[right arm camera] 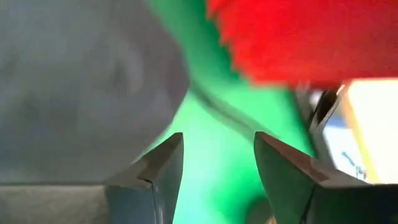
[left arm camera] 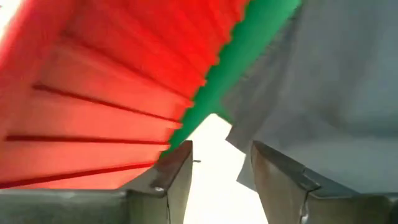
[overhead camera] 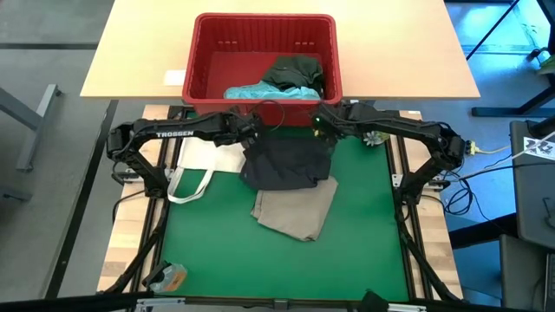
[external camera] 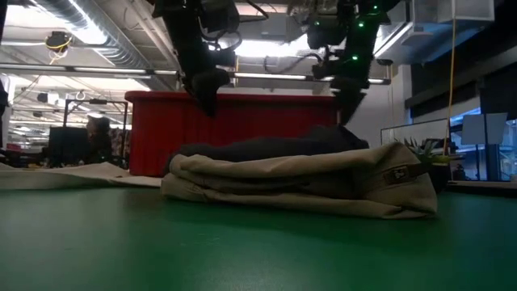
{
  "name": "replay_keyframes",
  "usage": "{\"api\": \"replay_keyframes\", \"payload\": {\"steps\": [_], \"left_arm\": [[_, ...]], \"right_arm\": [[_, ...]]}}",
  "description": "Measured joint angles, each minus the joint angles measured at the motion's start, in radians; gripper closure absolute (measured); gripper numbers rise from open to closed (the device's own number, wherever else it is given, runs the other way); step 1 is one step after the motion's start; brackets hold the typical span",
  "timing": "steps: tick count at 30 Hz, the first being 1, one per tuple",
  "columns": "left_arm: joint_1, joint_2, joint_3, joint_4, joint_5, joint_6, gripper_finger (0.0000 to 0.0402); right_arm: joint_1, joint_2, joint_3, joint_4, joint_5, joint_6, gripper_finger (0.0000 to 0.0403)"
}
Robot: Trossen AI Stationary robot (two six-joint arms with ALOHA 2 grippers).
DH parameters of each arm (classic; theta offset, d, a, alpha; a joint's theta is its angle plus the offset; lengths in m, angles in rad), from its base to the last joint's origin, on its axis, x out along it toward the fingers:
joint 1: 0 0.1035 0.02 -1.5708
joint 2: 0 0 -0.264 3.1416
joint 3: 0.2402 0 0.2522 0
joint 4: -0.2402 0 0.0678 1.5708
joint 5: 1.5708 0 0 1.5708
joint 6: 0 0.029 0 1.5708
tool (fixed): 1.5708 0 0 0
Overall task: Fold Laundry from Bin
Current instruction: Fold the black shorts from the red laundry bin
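Both grippers, left [overhead camera: 253, 130] and right [overhead camera: 323, 130], hang released and empty at the dark grey folded cloth garment's [overhead camera: 286, 163] bin-side edge, equally near.

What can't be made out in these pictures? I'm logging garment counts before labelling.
- Dark grey garment: in the low view, the khaki garment in front hides most of it.
- Red bin: in the low view, its contents are hidden by its wall.
- Tote bag: in the high view, the left arm partly covers it.
- Wrist views: motion blur smears the cloth.

Dark grey garment [overhead camera: 284, 161] partly covers khaki garment [overhead camera: 295, 210] (folds hidden).
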Motion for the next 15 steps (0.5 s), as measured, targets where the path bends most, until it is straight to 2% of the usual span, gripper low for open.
{"api": "replay_keyframes", "payload": {"steps": [3,5,8,11,15], "left_arm": [[-0.017,0.0,0.0,-0.001,0.071,0.0,0.024],[-0.036,0.0,0.0,-0.004,0.134,0.004,0.0239],[-0.073,0.0,0.0,-0.009,0.216,0.005,0.0239],[-0.121,0.0,0.0,-0.009,0.276,0.004,0.0239],[-0.197,0.0,0.0,-0.007,0.275,-0.023,0.0239]], "right_arm": [[0.014,-0.002,0.0,-0.116,-0.059,0.008,0.0209],[0.04,-0.016,-0.014,-0.126,-0.099,0.004,0.0209],[0.105,-0.06,-0.072,-0.092,-0.17,-0.021,0.0208],[0.181,-0.098,-0.158,-0.044,-0.186,-0.024,0.0208],[0.282,-0.124,-0.282,0.102,-0.167,-0.021,0.0208]]}}
